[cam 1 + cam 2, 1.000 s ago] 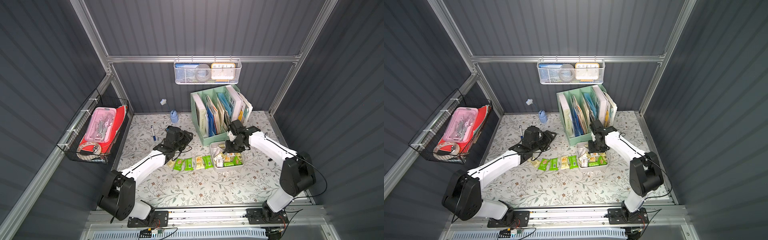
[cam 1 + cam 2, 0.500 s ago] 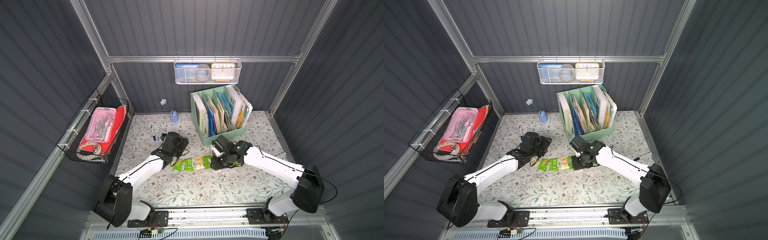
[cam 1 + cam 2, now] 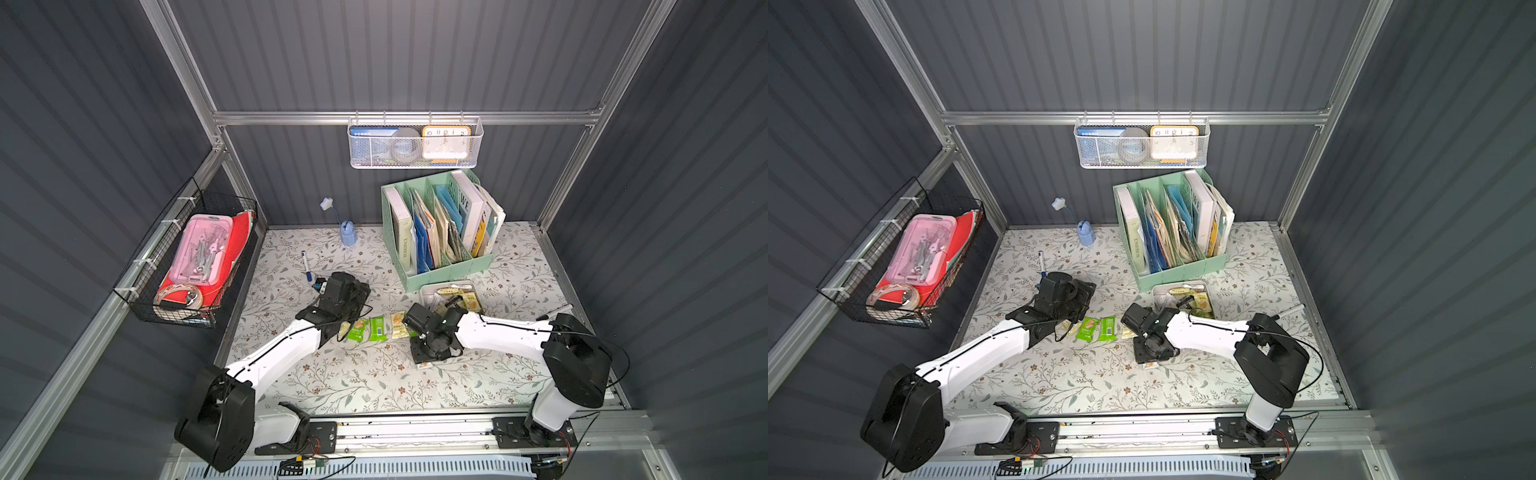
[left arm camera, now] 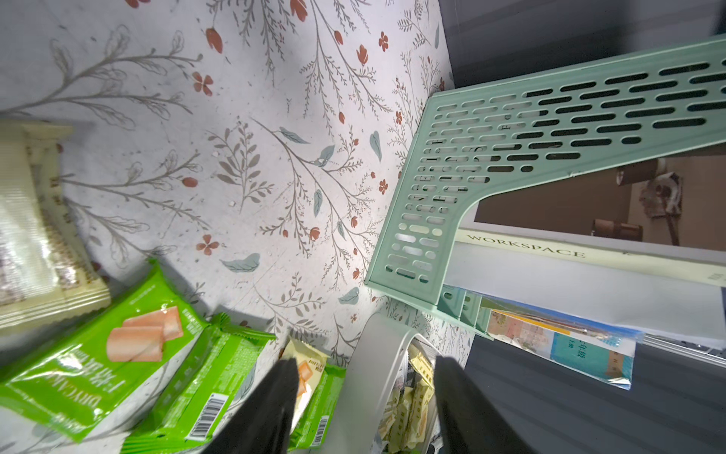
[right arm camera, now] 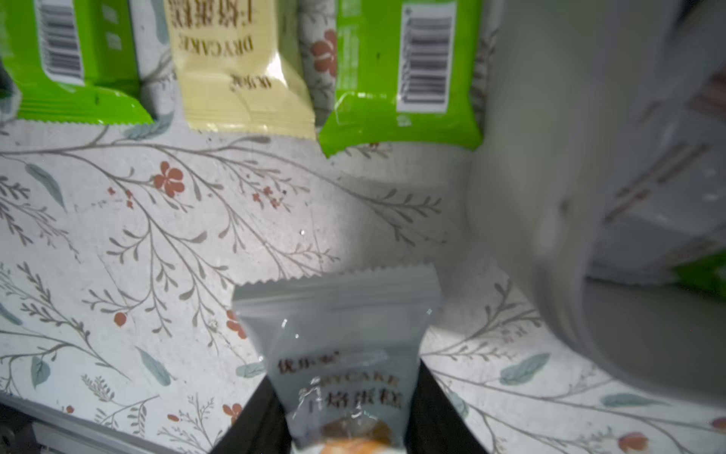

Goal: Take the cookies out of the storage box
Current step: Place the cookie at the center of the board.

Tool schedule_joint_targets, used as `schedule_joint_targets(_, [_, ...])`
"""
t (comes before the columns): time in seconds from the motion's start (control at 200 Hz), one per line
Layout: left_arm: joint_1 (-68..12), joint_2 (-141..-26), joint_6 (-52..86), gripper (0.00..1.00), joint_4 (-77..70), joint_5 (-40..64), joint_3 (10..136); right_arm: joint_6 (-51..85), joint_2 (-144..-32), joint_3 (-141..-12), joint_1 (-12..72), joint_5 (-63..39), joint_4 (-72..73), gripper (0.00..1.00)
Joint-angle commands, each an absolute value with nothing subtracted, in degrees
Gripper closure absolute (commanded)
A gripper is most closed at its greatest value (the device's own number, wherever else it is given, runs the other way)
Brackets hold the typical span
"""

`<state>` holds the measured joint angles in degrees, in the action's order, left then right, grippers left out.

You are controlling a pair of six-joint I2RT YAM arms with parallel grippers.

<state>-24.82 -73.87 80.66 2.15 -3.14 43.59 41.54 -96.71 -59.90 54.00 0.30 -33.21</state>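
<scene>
While our left gripper (image 4: pixel 365 359) hangs open and empty beside the row of cookies (image 3: pixel 376 328) on the mat (image 3: pixel 374 382), our right gripper (image 5: pixel 345 412) pinches a silvery packet (image 5: pixel 338 326) just in front of that row. We judge the next move is releasing it, then reaching into the storage box (image 3: pixel 423 292), which holds more.

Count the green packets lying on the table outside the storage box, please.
3, in one row: the outer green packet, the middle green packet, and the last green packet next to the storage box. The arms may hide others.
</scene>
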Motion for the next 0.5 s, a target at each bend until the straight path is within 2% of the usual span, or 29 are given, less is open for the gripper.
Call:
schedule_joint_targets(0.0, [-24.79,-72.84,82.08,0.4,3.78,-4.13,42.28,43.59,-99.09,-60.94,53.79,3.34,-31.83,0.6])
schedule_joint_targets(0.13, [-24.79,-73.19,82.11,0.4,3.53,-4.04,42.3,44.42,-100.85,-61.34,53.79,3.96,-31.9,0.57])
schedule_joint_targets(0.195, [-24.79,-73.38,82.04,0.4,3.43,-4.04,42.33,44.63,-101.07,-61.52,53.79,4.3,-32.16,0.52])
schedule_joint_targets(0.29, [-24.79,-73.82,81.78,0.4,3.21,-3.93,42.34,45.18,-100.6,-61.46,53.78,4.66,-32.41,0.39])
schedule_joint_targets(0.4, [-24.79,-74.51,81.44,0.41,2.96,-3.63,42.62,45.2,-97.53,-60.87,53.79,5.05,-33.01,0.32])
schedule_joint_targets(0.495, [-24.79,-75.26,79.47,0.41,1.05,-3.39,42.84,44.7,-92.77,-59.98,53.79,5.92,-34.89,0.31])
